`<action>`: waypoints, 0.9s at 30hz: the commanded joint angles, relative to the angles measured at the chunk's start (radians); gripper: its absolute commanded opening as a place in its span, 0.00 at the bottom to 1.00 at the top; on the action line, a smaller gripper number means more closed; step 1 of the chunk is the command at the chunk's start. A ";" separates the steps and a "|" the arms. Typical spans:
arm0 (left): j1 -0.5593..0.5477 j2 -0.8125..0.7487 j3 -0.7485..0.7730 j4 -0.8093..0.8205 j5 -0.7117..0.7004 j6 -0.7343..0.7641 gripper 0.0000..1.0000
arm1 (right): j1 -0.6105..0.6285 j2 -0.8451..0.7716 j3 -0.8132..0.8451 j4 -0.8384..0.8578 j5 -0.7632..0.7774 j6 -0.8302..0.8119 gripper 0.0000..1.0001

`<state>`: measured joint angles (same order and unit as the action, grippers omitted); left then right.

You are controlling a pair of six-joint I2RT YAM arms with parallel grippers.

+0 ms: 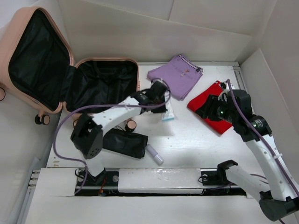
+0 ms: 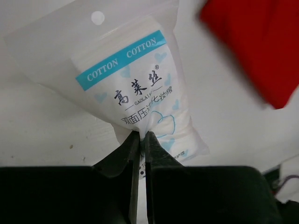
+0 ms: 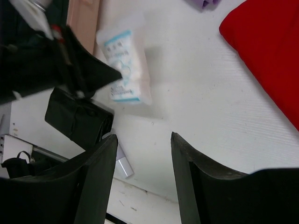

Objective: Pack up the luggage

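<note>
Currently left gripper (image 2: 140, 135) pinches cotton bag (image 2: 135, 88) by its lower body only; slick film may slip out mid-carry. Open luggage (image 1: 37, 65) sits at 10 o'clock. Empty right gripper (image 3: 143, 140) gapes halfway.

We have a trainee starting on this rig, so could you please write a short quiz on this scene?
1. True or false: the right pincer stands open and empty.
2. The left pincer is: A open and empty; B shut on the cotton-pad packet; C out of view.
3. Fill in: the luggage lies ____ (open or closed).
Key: 1 true; 2 B; 3 open.
</note>
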<state>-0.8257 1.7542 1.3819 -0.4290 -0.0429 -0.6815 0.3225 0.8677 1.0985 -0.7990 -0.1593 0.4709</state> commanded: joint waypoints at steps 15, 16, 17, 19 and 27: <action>0.678 -0.354 0.026 -0.045 0.065 0.103 0.73 | 0.341 0.241 0.009 0.257 -0.048 0.058 0.59; 0.678 -0.375 -0.001 -0.034 0.064 0.117 0.73 | 0.407 0.269 0.018 0.268 -0.048 0.058 0.59; 0.678 -0.425 -0.013 -0.034 0.064 0.117 0.73 | 0.441 0.293 0.018 0.282 -0.048 0.058 0.59; 0.678 -0.473 -0.041 -0.034 0.064 0.117 0.73 | 0.536 0.368 0.027 0.329 -0.039 0.071 0.57; 0.678 -0.631 -0.162 -0.047 0.170 0.117 0.72 | 0.630 0.640 0.027 0.489 -0.069 0.100 0.57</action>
<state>-0.1490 1.1706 1.2591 -0.4831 0.0689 -0.5808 0.9508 1.4624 1.0981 -0.4416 -0.2077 0.5587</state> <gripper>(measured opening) 0.726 0.532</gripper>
